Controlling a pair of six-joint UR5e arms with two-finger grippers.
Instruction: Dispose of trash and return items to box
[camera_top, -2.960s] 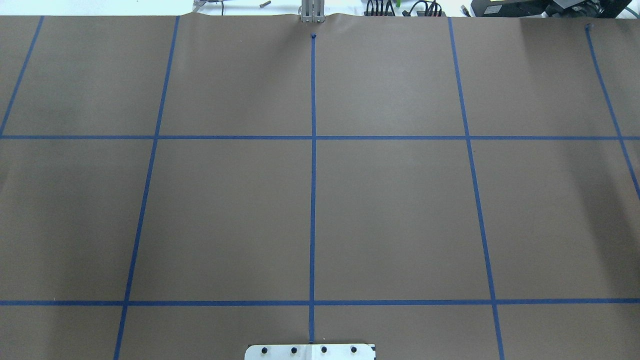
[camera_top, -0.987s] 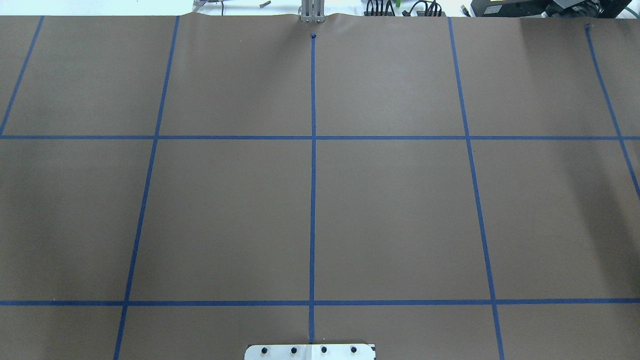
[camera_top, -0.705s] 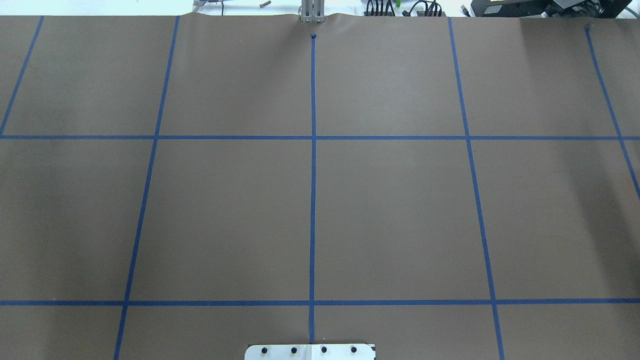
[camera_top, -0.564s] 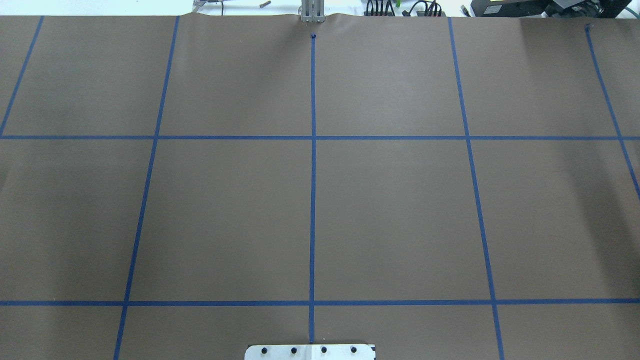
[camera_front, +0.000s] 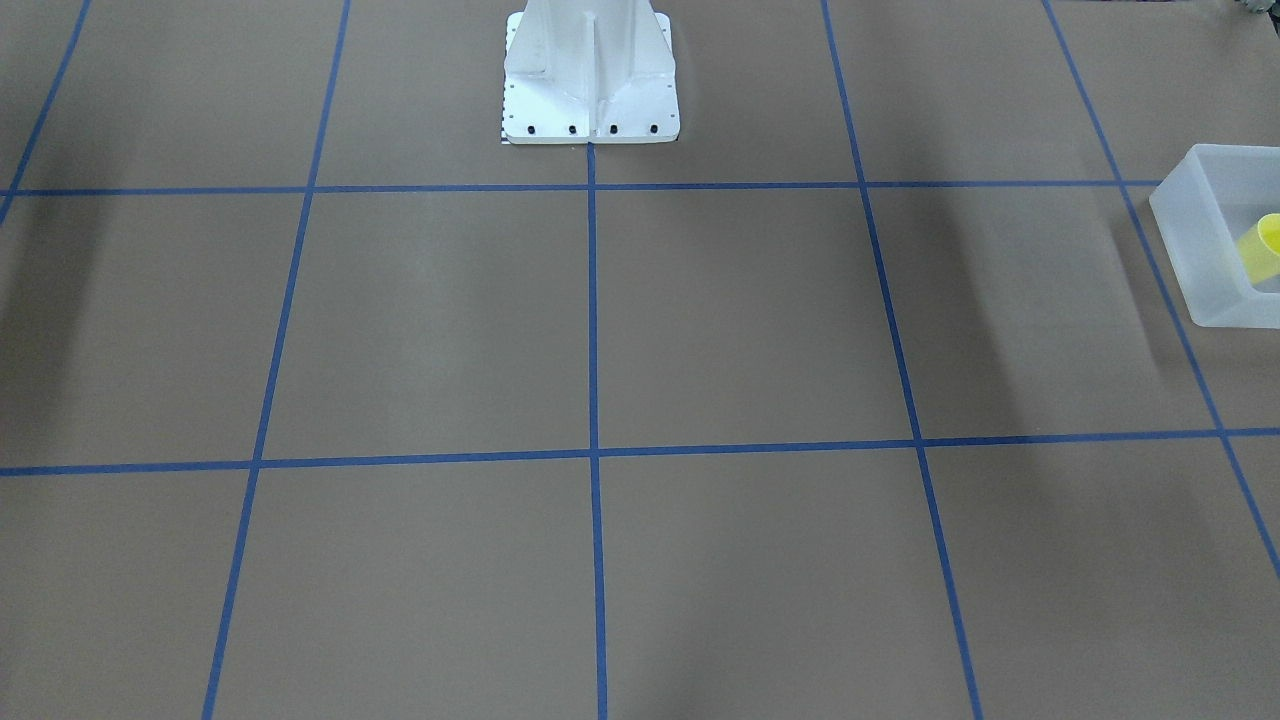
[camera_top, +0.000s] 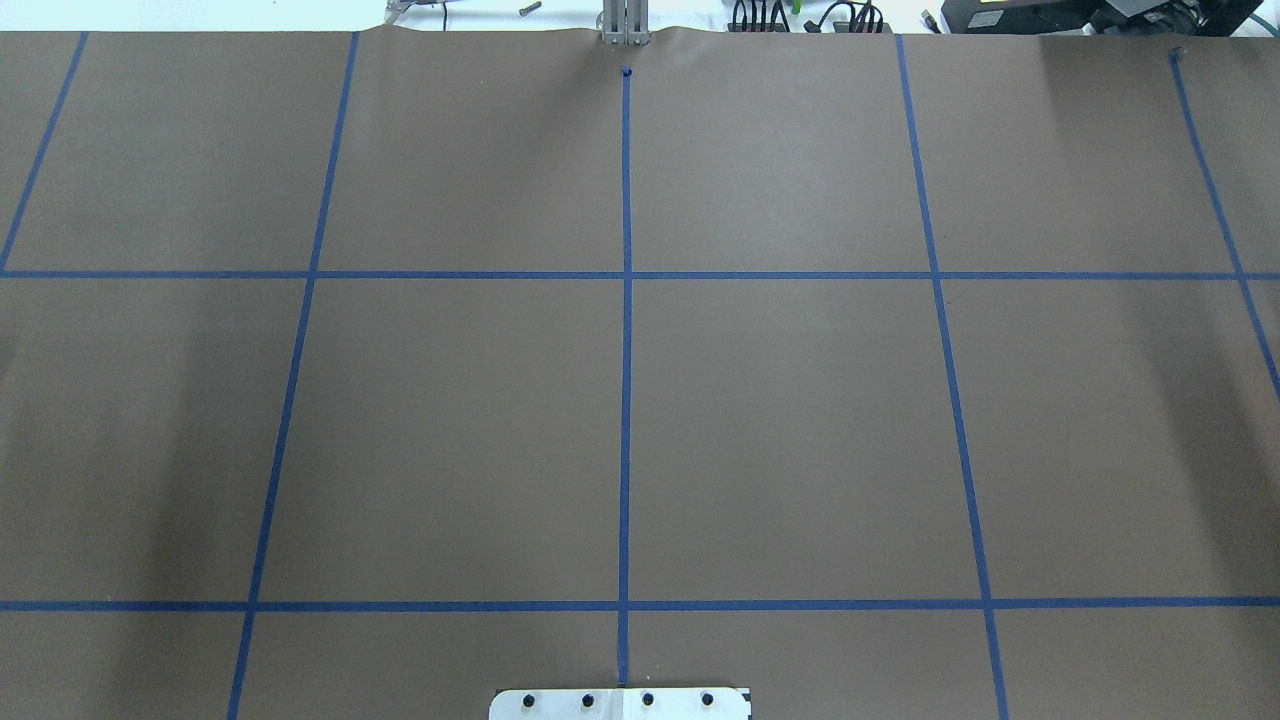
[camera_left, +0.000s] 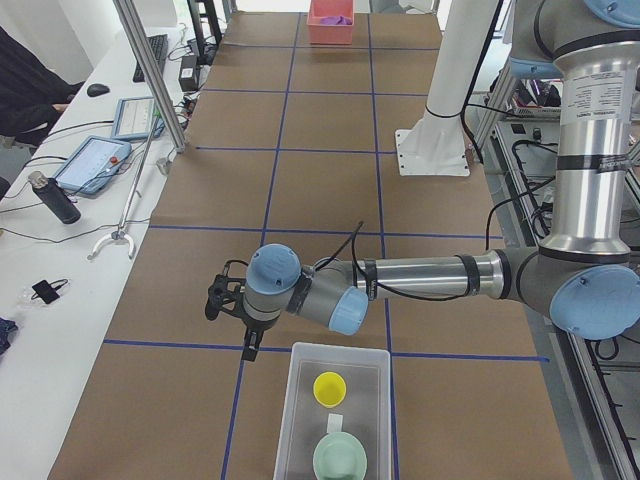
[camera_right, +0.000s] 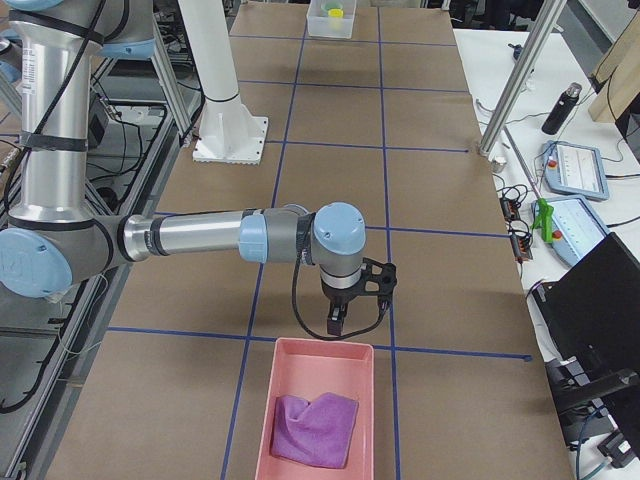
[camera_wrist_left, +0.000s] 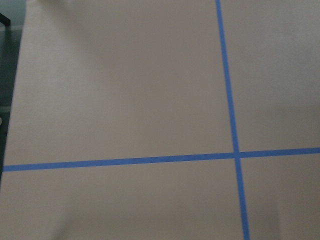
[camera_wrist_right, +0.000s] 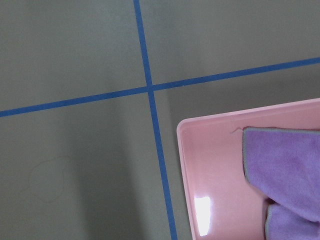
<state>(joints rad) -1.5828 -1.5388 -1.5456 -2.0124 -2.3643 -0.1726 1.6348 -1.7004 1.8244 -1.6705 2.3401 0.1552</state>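
Note:
The frosted white box (camera_left: 300, 420) stands at the table's left end, with the yellow cup (camera_left: 328, 388) and the mint-green bowl (camera_left: 340, 460) inside it. In the front-facing view the box (camera_front: 1205, 215) is at the right edge with the cup (camera_front: 1262, 245) in it. My left gripper (camera_left: 246, 345) hangs over bare table just beyond the box's far left corner. My right gripper (camera_right: 337, 322) hangs just beyond the pink tray (camera_right: 290, 400). Both show only in side views, so I cannot tell whether they are open or shut.
The pink tray holds a purple cloth (camera_right: 315, 430); the right wrist view shows the tray's corner (camera_wrist_right: 210, 160) and the cloth (camera_wrist_right: 290, 170). The white robot base (camera_front: 590, 80) stands mid-table. Brown paper with blue tape lines covers the table (camera_top: 780, 430).

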